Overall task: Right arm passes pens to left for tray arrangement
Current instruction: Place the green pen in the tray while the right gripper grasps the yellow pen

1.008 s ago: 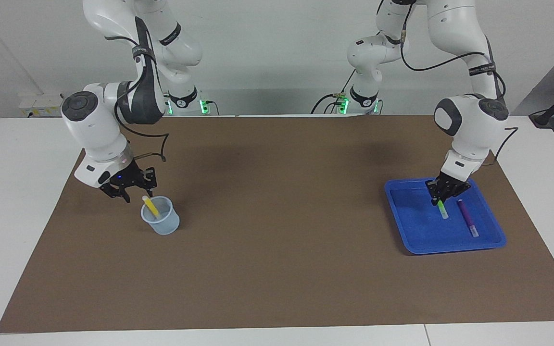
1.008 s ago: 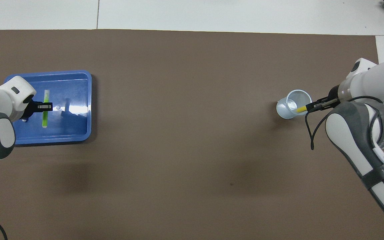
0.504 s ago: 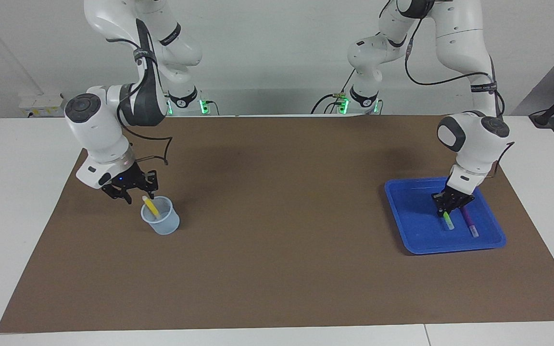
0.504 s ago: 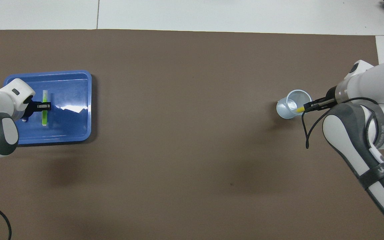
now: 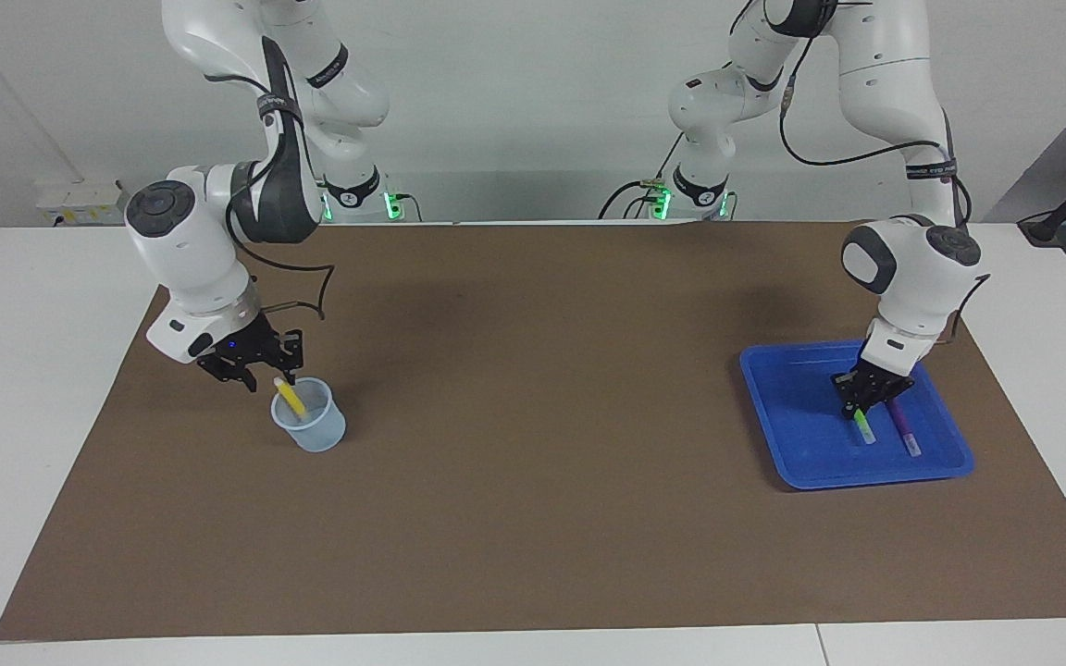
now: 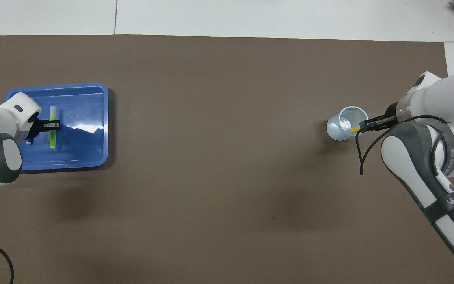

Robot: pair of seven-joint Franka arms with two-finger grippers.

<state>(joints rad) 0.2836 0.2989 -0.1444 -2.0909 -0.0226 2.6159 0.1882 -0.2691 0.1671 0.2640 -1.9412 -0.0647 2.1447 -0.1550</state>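
The blue tray (image 5: 778,407) (image 6: 89,118) lies at the left arm's end of the table. My left gripper (image 5: 859,408) (image 6: 53,126) is low inside it, shut on the green pen (image 5: 864,428) (image 6: 53,138), whose lower end is at the tray floor. The purple pen (image 5: 903,431) lies flat in the tray beside it. At the right arm's end, the yellow pen (image 5: 289,398) (image 6: 355,129) leans in a pale translucent cup (image 5: 311,430) (image 6: 343,128). My right gripper (image 5: 269,376) (image 6: 363,126) is open at the pen's white top, just above the cup's rim.
A brown mat (image 5: 533,416) covers most of the white table. A black cable (image 6: 363,157) loops down from the right arm's wrist near the cup. Power leads and lit bases sit at the robots' end of the table.
My left gripper has carried the green pen lower into the tray. My right gripper has edged in on the yellow pen's top and its jaws have narrowed.
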